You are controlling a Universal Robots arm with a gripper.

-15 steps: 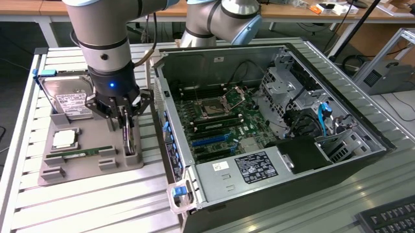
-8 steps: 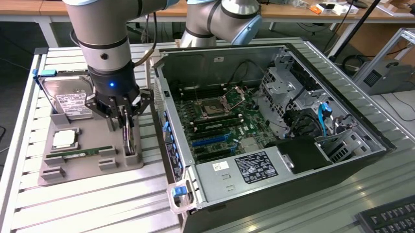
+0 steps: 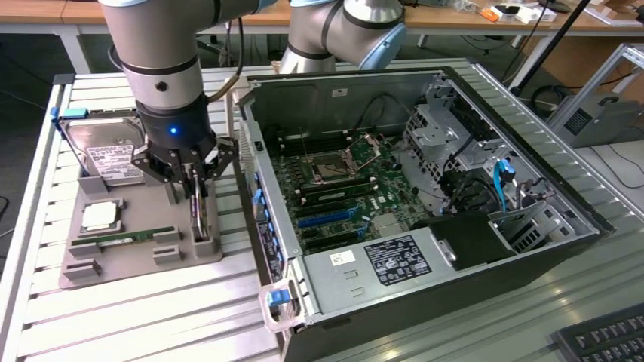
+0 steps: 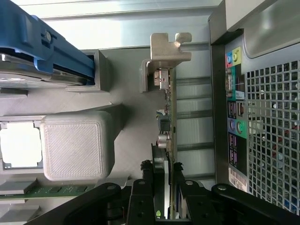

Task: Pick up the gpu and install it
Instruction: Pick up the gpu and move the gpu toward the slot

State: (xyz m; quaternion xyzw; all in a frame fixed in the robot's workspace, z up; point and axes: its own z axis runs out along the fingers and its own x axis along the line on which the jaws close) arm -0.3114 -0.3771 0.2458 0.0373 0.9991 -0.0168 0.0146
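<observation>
The gpu point(image 3: 204, 220) stands on edge in a slot of the grey parts tray point(image 3: 131, 264), to the exterior view's left of the open computer case point(image 3: 423, 173). My gripper point(image 3: 192, 188) reaches straight down onto its upper edge. In the wrist view the gpu point(image 4: 171, 117) appears edge-on as a thin green board with small components and a silver end bracket point(image 4: 166, 47). There my gripper point(image 4: 163, 167) has one black finger against each face of the card, shut on it. The card has not left its slot.
The tray also carries a silver hard drive point(image 3: 105, 154) with blue handles, a CPU point(image 3: 101, 216) and a green RAM stick point(image 3: 126, 239). Inside the case the motherboard point(image 3: 332, 181) has blue expansion slots point(image 3: 327, 219). The case's rear port panel point(image 4: 234, 117) lies close beside the card. A keyboard point(image 3: 604, 339) sits at the front corner.
</observation>
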